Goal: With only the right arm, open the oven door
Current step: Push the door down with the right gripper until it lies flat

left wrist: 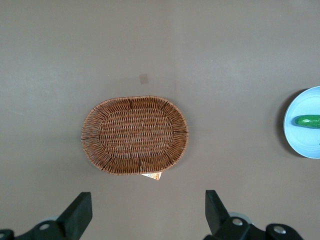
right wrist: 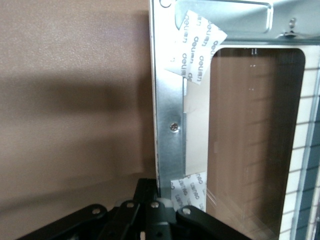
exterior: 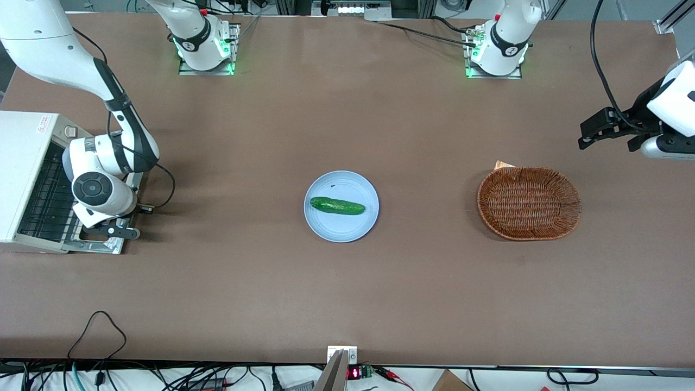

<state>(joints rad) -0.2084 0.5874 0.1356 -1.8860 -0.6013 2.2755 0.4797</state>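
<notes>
The small white toaster oven [exterior: 24,136] stands at the working arm's end of the table. Its oven door [exterior: 102,247] hangs fully open and lies flat in front of the oven, with the dark rack [exterior: 46,201] exposed. The right arm [exterior: 117,157] reaches down over the door and hides most of it. In the right wrist view the door's silver frame [right wrist: 170,110] and glass window [right wrist: 250,140] lie flat, with the table showing through the glass. My gripper [exterior: 111,231] [right wrist: 159,201] sits at the door's outer edge, its fingers closed with nothing between them.
A light blue plate [exterior: 317,222] with a green cucumber [exterior: 336,206] sits mid-table. A brown wicker basket [exterior: 575,203] lies toward the parked arm's end; it also shows in the left wrist view [left wrist: 90,135], with the plate [left wrist: 300,145] beside it. White tape patches [right wrist: 197,47] stick on the door frame.
</notes>
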